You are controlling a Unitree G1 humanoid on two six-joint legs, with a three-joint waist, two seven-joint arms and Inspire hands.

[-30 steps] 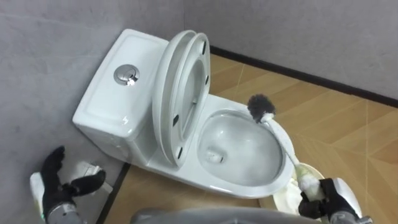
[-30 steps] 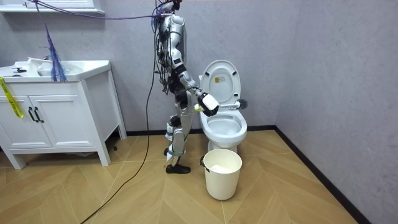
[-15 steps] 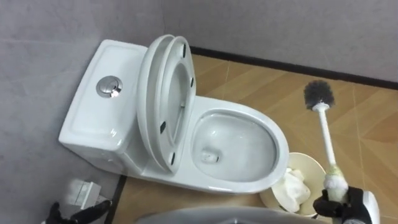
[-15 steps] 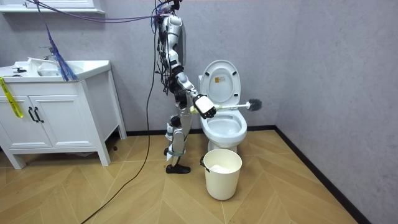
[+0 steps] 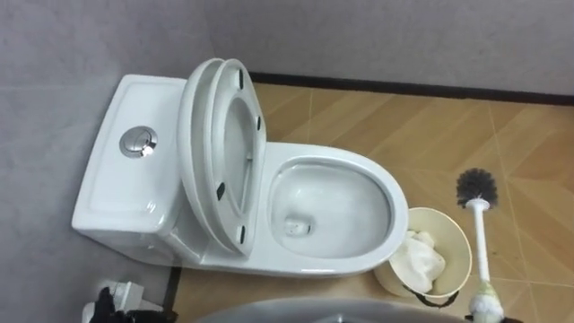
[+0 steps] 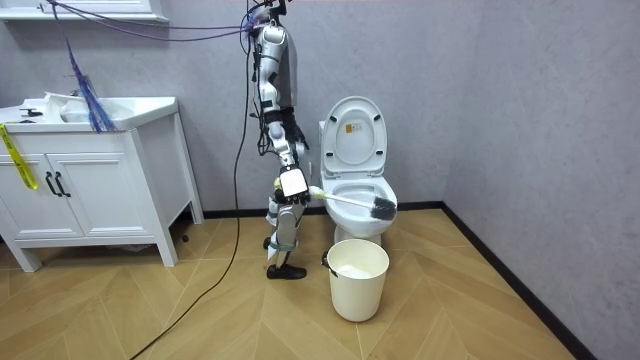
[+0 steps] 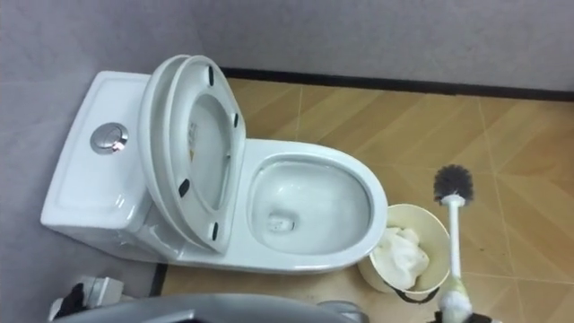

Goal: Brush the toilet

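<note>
Here, we see the white ceramic toilet (image 5: 112, 184), seat and lid raised. The round cream waste bin (image 5: 466, 260) stands just beside its bowl. The white-handled, dark-bristled toilet brush (image 5: 482, 242) hangs outside the bowl, past the bin, with the right hand (image 6: 294, 183) curled round its handle. Of the left hand (image 5: 106, 305) we cannot tell the state.

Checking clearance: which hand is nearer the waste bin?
Right. The right hand holds the toilet brush just right of the bin; the left hand is by the tank.
</note>
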